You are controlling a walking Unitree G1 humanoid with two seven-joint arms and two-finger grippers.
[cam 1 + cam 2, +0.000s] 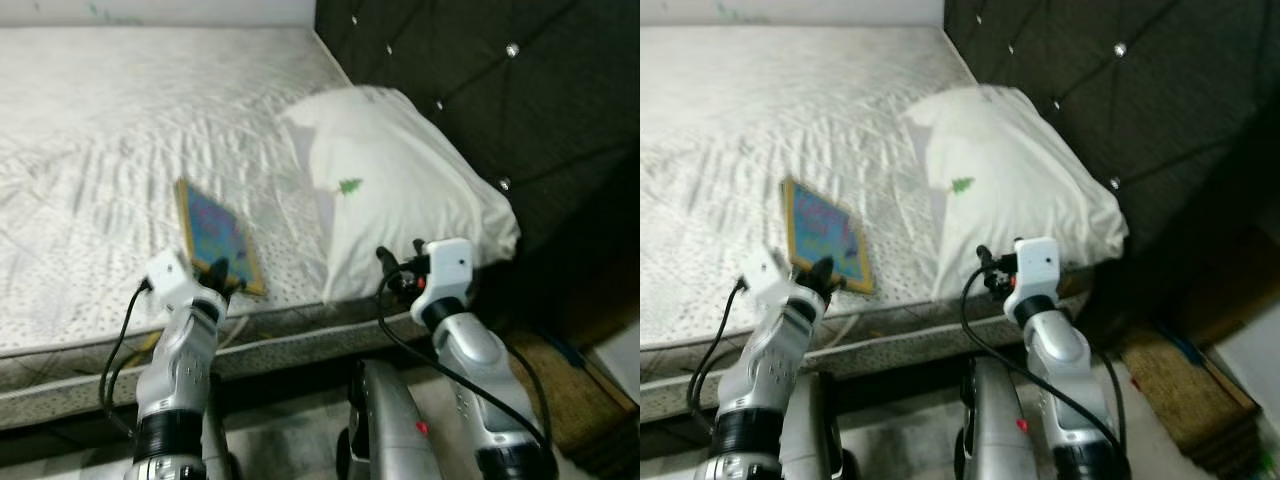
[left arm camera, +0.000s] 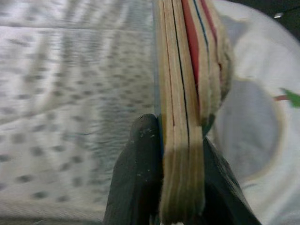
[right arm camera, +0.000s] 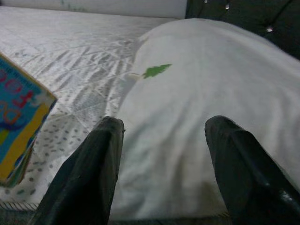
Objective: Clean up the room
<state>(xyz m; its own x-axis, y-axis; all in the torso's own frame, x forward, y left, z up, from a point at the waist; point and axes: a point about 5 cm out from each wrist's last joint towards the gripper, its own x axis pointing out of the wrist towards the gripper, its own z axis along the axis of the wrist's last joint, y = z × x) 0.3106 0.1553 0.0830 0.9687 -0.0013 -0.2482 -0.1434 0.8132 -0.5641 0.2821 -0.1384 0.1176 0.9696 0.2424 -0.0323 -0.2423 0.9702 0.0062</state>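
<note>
Just beside book [image 1: 217, 235], white pillow [image 1: 400, 180]

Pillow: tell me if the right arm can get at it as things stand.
Probably yes. The right gripper is open and pointed at the pillow, just short of its near edge, with nothing between them. The left gripper holds the book, off to the side.

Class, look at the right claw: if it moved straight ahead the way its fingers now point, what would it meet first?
Most likely the white pillow. The right claw is open and aimed at its near side, with nothing between them, though depth is hard to judge.
</note>
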